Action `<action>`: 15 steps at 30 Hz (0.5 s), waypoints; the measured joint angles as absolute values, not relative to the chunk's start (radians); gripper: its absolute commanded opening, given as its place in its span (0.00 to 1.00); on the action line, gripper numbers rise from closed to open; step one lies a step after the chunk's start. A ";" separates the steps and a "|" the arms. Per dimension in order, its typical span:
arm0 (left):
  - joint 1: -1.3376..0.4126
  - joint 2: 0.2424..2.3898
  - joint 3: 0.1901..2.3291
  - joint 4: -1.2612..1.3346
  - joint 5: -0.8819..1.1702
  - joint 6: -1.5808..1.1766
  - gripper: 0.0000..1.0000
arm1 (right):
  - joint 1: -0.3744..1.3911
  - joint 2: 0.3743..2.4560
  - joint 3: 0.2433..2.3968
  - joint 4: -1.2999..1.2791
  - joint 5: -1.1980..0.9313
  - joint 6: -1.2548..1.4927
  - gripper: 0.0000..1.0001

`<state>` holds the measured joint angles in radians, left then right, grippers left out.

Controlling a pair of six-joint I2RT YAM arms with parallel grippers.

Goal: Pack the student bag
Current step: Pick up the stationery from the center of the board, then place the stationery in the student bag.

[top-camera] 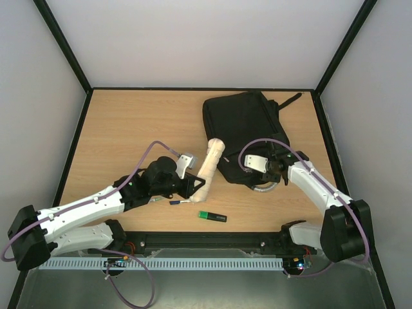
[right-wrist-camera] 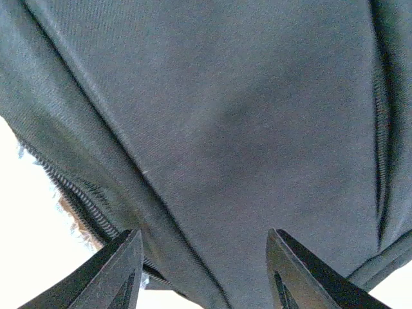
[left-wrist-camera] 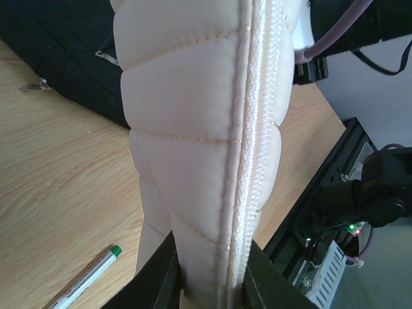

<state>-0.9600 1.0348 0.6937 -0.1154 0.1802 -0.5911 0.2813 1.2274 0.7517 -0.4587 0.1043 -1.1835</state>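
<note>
The student bag [top-camera: 243,125], a large black backpack, lies at the back right of the table, its grey curved handle [top-camera: 265,188] at its near edge. My left gripper [top-camera: 196,186] is shut on the lower end of a cream quilted pencil case [top-camera: 210,164], which is held up tilted with its top end in the air in front of the bag's left edge. In the left wrist view the case [left-wrist-camera: 193,129] fills the frame between the jaws of the left gripper [left-wrist-camera: 209,283]. My right gripper [top-camera: 273,168] is open over the bag's near edge. In the right wrist view the right gripper [right-wrist-camera: 203,270] has black bag fabric [right-wrist-camera: 244,116] between its spread fingers.
A green and black marker [top-camera: 212,217] lies near the front edge. A small blue and white pen [top-camera: 175,202] and a green-capped pen [left-wrist-camera: 90,277] lie beside the left gripper. The wooden table [top-camera: 129,129] is enclosed by walls.
</note>
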 measured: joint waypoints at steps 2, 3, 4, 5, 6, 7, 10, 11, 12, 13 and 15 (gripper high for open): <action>-0.960 1.035 0.685 -0.112 0.184 -0.593 0.02 | 0.282 1.239 0.777 -0.464 0.093 -1.185 0.54; -0.961 1.035 0.681 -0.110 0.184 -0.596 0.02 | 0.282 1.246 0.786 -0.465 0.087 -1.185 0.54; -0.961 1.035 0.678 -0.110 0.186 -0.597 0.02 | 0.282 1.253 0.791 -0.465 0.085 -1.185 0.54; -0.961 1.035 0.675 -0.110 0.187 -0.599 0.02 | 0.282 1.264 0.794 -0.464 0.083 -1.185 0.54; -0.961 1.035 0.674 -0.108 0.187 -0.601 0.02 | 0.282 1.275 0.795 -0.464 0.082 -1.185 0.54; -0.962 1.035 0.673 -0.108 0.187 -0.603 0.02 | 0.282 1.288 0.795 -0.464 0.083 -1.185 0.54; -0.962 1.035 0.673 -0.105 0.187 -0.607 0.02 | 0.282 1.325 0.795 -0.464 0.083 -1.185 0.53; -0.962 1.035 0.673 -0.104 0.187 -0.609 0.02 | 0.282 1.333 0.795 -0.463 0.084 -1.185 0.54; -0.962 1.035 0.673 -0.104 0.187 -0.610 0.02 | 0.282 1.339 0.794 -0.462 0.084 -1.185 0.54; -0.962 1.035 0.673 -0.104 0.187 -0.610 0.02 | 0.282 1.344 0.793 -0.458 0.086 -1.185 0.54; -0.962 1.035 0.673 -0.104 0.186 -0.611 0.02 | 0.282 1.352 0.792 -0.450 0.088 -1.185 0.49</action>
<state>-0.9615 1.0348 0.6727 -0.1040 0.1864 -0.6106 0.2821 1.3518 0.7921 -0.4500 0.0879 -1.1851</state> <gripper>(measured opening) 0.171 0.540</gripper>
